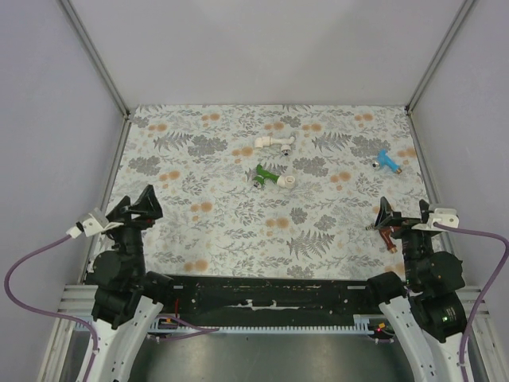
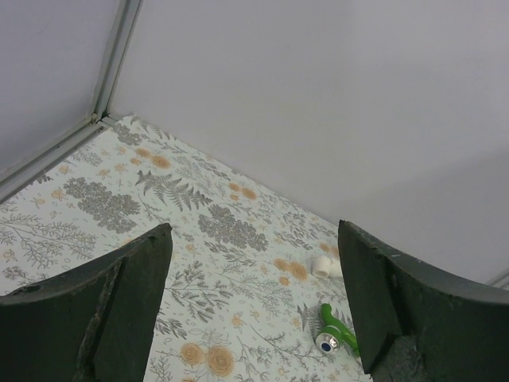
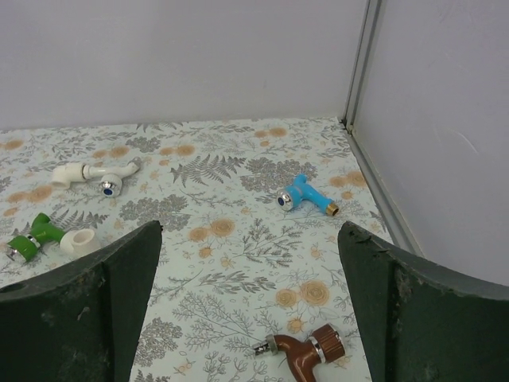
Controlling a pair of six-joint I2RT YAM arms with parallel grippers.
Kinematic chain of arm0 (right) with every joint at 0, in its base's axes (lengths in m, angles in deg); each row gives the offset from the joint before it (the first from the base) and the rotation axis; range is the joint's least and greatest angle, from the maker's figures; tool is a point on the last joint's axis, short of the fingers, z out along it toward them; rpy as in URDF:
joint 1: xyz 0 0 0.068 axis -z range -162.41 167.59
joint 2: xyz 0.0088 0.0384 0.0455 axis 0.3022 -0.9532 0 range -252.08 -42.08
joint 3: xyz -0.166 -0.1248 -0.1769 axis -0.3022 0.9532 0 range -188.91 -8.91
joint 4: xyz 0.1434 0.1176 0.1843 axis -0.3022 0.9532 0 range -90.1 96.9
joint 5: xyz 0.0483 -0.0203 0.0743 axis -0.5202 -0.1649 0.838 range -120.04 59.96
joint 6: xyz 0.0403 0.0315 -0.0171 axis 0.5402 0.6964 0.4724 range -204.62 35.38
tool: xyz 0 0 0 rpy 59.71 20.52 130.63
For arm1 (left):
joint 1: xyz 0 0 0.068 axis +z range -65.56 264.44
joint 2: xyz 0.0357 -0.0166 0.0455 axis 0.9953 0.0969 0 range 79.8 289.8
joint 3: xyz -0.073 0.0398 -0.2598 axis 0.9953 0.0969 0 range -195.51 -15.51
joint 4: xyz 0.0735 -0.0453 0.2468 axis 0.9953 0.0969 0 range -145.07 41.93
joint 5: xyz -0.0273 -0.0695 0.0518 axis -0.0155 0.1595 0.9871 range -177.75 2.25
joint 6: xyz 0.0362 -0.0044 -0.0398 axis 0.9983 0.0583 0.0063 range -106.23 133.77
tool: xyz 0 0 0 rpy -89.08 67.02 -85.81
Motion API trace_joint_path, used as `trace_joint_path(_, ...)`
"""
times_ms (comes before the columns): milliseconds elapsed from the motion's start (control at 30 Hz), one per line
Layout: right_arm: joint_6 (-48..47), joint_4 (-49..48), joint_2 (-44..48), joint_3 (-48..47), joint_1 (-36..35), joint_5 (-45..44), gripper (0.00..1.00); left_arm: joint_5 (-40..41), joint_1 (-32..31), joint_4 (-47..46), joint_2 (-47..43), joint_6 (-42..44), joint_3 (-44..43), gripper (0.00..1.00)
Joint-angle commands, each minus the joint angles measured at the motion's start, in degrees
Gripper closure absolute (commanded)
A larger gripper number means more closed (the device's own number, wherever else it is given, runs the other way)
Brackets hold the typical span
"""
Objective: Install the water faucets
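the left gripper (image 2: 253,239) and the right gripper (image 3: 248,231) are both hanging open, holding nothing. the green tap (image 1: 265,175) is lying mid-table, ahead and right of the left one, long side running across, maybe touching a white ring (image 1: 290,181). the brown tap (image 3: 306,350) is lying just before the right one, much nearer

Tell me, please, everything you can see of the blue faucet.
The blue faucet is a small tap of glossy light-blue plastic. One end has a brass-coloured thread, and another has a chrome-ringed cap with a dark centre. It lies on its side on the floral table cover, close to the right wall, loose and not installed. Nothing but the cover touches it.
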Motion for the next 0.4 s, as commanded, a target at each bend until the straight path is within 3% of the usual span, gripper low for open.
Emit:
trace_joint_path(0, -0.9, -1.5, 0.6, 0.3, 0.1, -1.7, 0.02, 4.1, 0.5, -0.9, -2.8, -0.4, -2.2, 0.11)
trace_joint_path(367, -0.3, -2.3, 0.7, 1.0, 1.1, -1.4, 0.02, 4.1, 0.6, 0.0, -2.2, -1.4, -2.6, 0.08)
